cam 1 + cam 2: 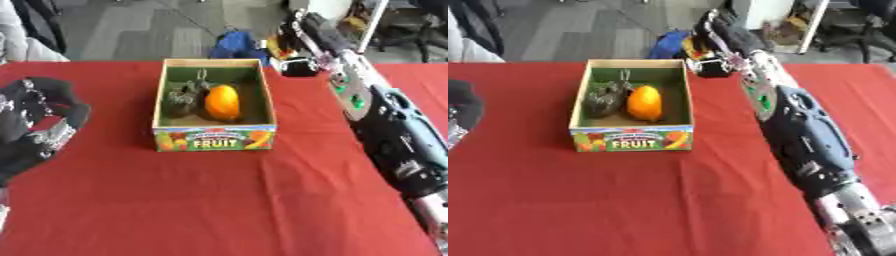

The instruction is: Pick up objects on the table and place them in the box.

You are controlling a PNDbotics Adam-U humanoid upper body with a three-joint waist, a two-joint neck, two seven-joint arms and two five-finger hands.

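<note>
A cardboard box (214, 139) labelled FRUIT stands in the middle of the red table. Inside it lie an orange fruit (222, 102) and a dark greenish object (182, 98) with a stem, side by side. My right arm (798, 125) stretches along the table's right side. Its hand (721, 37) is past the box's far right corner, at the table's far edge. A small yellow and red thing is held in that hand; I cannot make out what it is. At the left edge my left hand (39, 120) hangs open, away from the box and holding nothing.
The red cloth (219, 200) covers the whole table. A blue thing (234, 44) lies on the floor behind the far edge. Chairs and clutter stand beyond the far right.
</note>
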